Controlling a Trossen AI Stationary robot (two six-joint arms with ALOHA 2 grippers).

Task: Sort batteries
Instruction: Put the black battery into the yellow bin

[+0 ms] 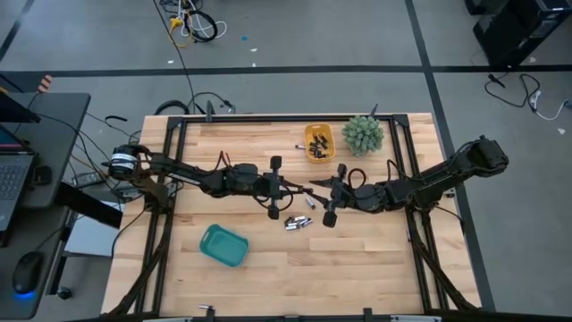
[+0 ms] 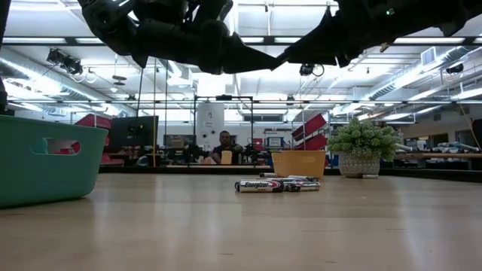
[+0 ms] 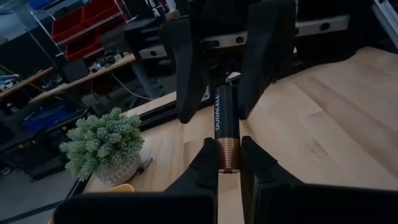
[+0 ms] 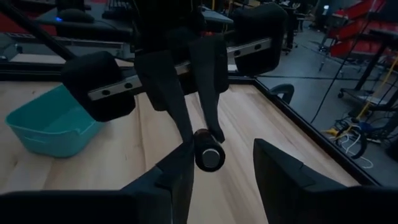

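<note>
high view: both grippers meet above the worktop's middle. left wrist view: left gripper [image 3: 229, 163] fingers clamp a duracell battery [image 3: 226, 127]. right wrist view: right gripper [image 4: 224, 163] fingers spread open beside that battery's end.

Left claw [image 1: 300, 191] clamped; right claw [image 1: 315, 190] open, tips facing.

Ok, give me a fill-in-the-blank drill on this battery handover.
1. The battery gripped by the left pincer is branded ___.
2. The right pincer stands ___ around that battery.
3. The yellow tray sits next to a potted ___.
Missing words: Duracell; open; plant.
</note>
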